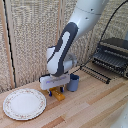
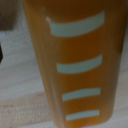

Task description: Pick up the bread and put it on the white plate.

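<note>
Light wood surface [image 1: 95, 102], woven screen behind, black dish rack [image 1: 114, 55] at the exterior view's right. Tool [image 1: 56, 89] sits low over the bread [image 1: 58, 94], fingers either side; open, not gripping. Blue cup [image 1: 74, 82] just beside. White dish [image 1: 24, 103] close by toward exterior view's left. Wrist view: loaf fills frame w/ pale stripes. Advice: centre grip, lift straight, avoid cup. No readable writing.

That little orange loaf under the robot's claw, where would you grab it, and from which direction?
Probably across the loaf's narrow width, near mid-length, coming straight down from above. It is a slim oblong lying flat on the table, with straight long sides, as the wrist view shows. The cup stands close beside it, so a sideways approach looks cramped. The gripper is already low over it; the jaws are open.
</note>
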Tool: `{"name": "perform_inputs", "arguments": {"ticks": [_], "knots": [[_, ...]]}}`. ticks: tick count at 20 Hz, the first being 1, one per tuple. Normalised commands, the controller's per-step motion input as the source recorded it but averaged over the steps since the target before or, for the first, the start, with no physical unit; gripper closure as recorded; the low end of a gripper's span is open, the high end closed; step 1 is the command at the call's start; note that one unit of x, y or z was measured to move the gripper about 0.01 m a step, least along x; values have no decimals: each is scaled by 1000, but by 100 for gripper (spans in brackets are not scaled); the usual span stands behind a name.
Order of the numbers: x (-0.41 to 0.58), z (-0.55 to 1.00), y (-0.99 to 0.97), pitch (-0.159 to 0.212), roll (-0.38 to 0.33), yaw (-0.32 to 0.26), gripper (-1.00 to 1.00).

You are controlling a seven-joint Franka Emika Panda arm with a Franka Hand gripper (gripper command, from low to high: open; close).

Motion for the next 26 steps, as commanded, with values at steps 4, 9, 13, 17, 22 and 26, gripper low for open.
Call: {"name": "perform_inputs", "arguments": {"ticks": [4, 9, 13, 17, 22, 26], "knots": [[-102, -148, 94, -35, -65, 43, 100], [-95, -96, 131, -23, -60, 28, 100], [-156, -36, 121, -2, -38, 3, 100], [-144, 1, 104, -4, -6, -1, 100], [-9, 570, 17, -37, 39, -17, 100], [139, 999, 19, 0, 40, -47, 100]]}}
